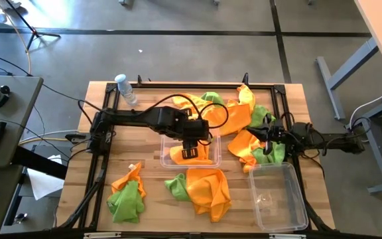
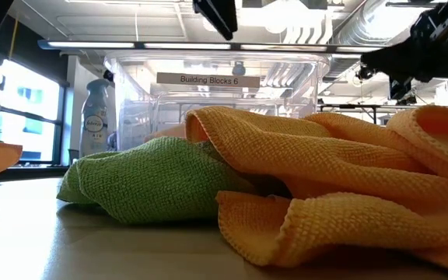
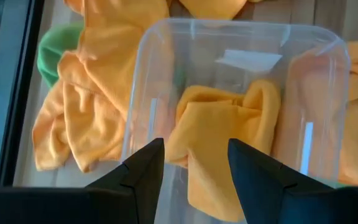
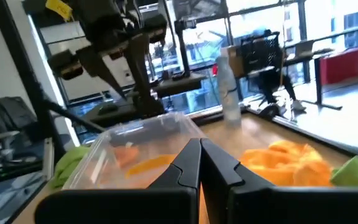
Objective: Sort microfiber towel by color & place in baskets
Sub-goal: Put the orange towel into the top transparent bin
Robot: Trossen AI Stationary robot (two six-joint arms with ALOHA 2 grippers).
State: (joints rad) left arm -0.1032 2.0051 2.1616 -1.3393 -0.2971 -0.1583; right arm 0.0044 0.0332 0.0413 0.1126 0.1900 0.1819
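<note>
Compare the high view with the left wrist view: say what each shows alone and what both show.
Only the high view shows the empty basket, the water bottle, the right end effector and the green-and-orange pile. Only the left wrist view shows the left end effector up close, with its fingers open. Both show the left end effector and the basket under it, holding an orange towel.

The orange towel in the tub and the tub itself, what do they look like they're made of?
The orange towel looks like soft microfiber cloth: a matte, fuzzy surface that folds limply. The tub under the left tool looks like clear rigid plastic with a glossy finish: the towel and table show through its walls, and light glints along its rounded rim. The exact plastic cannot be told.
</note>
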